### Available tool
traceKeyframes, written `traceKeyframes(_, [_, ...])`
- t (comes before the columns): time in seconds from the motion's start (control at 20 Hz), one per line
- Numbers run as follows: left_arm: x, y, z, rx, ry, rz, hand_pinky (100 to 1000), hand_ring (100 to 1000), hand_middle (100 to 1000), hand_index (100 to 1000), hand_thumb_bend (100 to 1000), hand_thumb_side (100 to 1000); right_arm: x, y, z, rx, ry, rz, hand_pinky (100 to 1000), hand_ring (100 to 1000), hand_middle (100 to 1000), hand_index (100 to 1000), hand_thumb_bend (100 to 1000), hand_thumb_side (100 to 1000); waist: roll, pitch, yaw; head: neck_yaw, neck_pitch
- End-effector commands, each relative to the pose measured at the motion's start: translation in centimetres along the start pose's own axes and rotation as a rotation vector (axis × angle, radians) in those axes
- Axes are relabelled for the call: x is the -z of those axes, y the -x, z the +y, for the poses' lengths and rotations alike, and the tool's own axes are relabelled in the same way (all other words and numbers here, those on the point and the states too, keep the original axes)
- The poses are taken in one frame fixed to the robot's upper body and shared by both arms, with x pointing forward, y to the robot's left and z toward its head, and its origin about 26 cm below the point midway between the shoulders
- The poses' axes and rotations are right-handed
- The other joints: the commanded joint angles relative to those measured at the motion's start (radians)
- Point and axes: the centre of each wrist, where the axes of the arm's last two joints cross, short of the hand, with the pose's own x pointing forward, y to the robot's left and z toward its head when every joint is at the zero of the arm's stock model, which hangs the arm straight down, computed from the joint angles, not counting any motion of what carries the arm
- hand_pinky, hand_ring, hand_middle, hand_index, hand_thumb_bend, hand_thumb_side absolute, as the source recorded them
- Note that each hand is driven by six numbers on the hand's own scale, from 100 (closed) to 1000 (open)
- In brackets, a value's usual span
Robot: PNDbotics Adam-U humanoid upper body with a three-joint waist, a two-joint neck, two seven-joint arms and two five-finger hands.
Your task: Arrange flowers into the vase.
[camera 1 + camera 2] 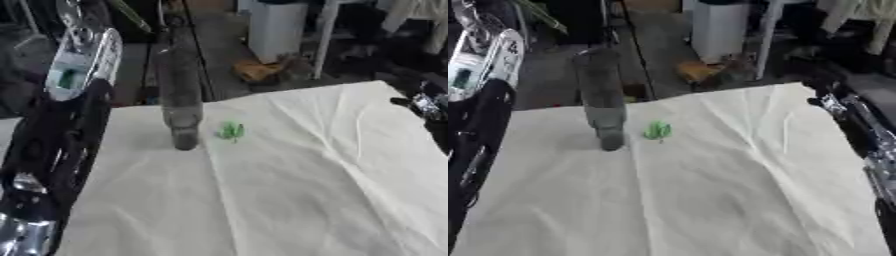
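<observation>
One vase (180,95) here, a tall grey thing that looks smeared and stretched, its base sitting on the cloth toward the far left. Just right of the vase's base lies one small green bit (231,131) (leafy-looking, can't make out more), close but not touching. That's all that's on the table: one vase, one green scrap.

The white cloth (289,190) is wrinkled, with creases running from the vase's side down toward the near edge. Everything nearer than the vase and out to the right of it is open cloth, lots of room.

Left arm (52,150) comes along the left edge beside the vase, black with silver parts; I can't see its hand. Right hand (427,106) peeks in at the right edge, well apart from the vase, and I can't tell if it's open or closed.

Behind the vase there's dark floor, a white bin (278,30) and something orange (258,70).
</observation>
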Motion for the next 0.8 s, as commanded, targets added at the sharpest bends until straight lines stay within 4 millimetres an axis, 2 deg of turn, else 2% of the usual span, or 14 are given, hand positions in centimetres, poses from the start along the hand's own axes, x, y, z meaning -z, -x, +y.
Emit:
traceKeyframes(0.05, [1.3,-0.4,0.4,-0.033,0.017,0.021,100,100,100,100,1000,267,0.3,-0.7,-0.9,-0.031,-0.007,-0.013,897,1000,858,1000,100,800,0.000,-0.017,-0.004,0.004,-0.004])
traceKeyframes(0.45, [1.4,2.1,2.0,-0.031,-0.022,0.115,100,100,100,100,1000,269,0.2,-0.7,-0.9,-0.033,-0.012,-0.006,897,1000,857,1000,100,800,0.015,-0.026,-0.015,0.008,-0.011])
traceKeyframes(0.8, [1.4,3.0,2.8,0.016,-0.047,0.145,100,100,100,100,1000,269,0.1,-0.8,-0.9,-0.035,-0.015,-0.001,897,1000,857,1000,100,802,0.028,-0.030,-0.028,0.009,-0.013])
